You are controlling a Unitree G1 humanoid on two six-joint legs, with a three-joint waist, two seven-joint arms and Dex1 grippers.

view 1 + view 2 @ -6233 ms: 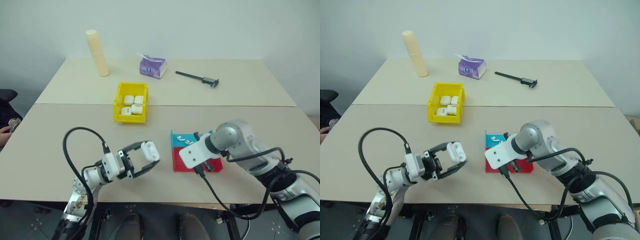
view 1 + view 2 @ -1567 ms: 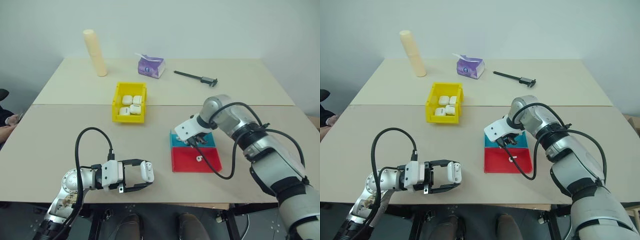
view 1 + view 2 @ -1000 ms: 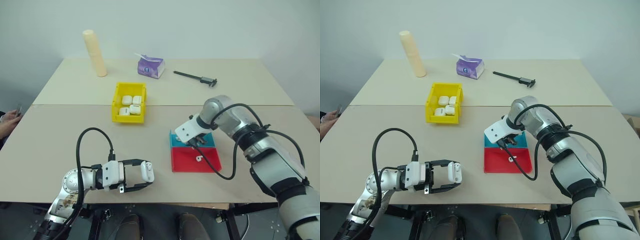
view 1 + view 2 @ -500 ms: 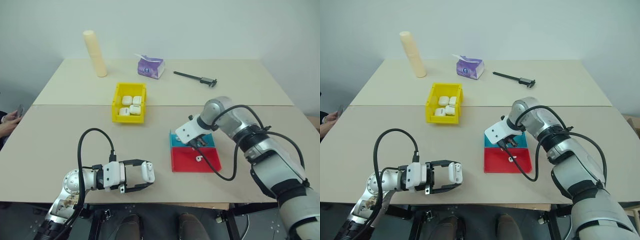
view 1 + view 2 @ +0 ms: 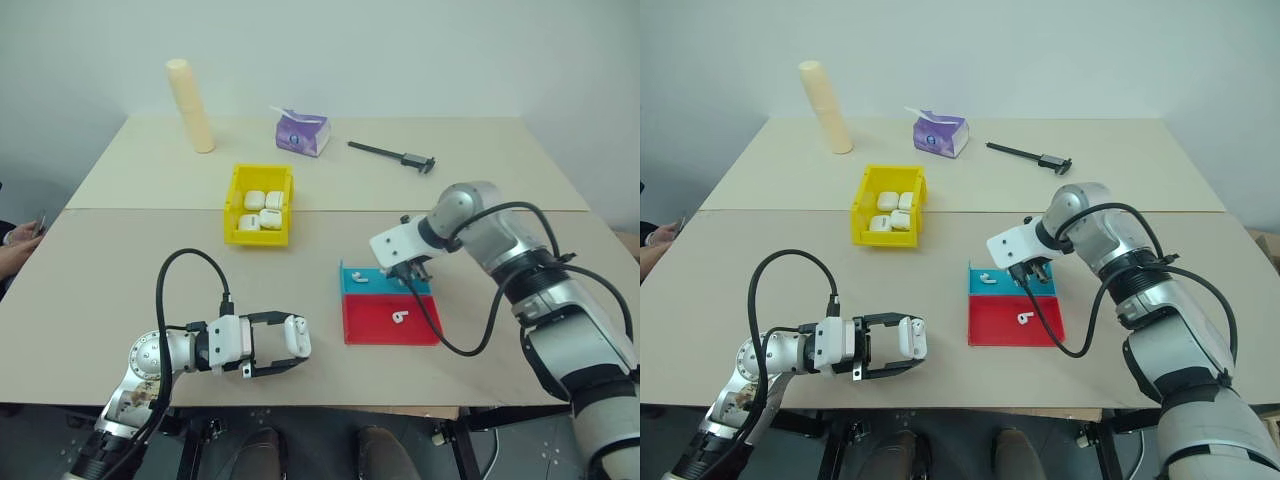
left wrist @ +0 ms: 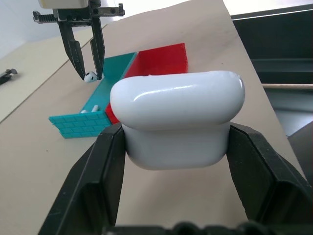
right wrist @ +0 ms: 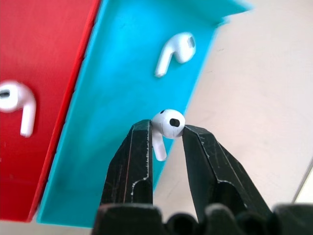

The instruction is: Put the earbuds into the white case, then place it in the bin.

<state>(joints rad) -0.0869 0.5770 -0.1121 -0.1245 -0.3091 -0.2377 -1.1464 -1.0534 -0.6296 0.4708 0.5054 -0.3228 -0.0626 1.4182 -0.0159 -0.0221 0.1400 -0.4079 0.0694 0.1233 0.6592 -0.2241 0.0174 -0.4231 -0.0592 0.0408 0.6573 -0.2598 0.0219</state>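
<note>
The bin, yellow, sits mid-table with four white cases inside. Nearer the robot's right lie a teal tray and a red tray, touching edge to edge. The left gripper hovers low by the near table edge, clamped on a case held by its sides. The right gripper hangs above the teal tray, pinching an earbud between its fingertips. One bud lies in the teal tray, another in the red tray
</note>
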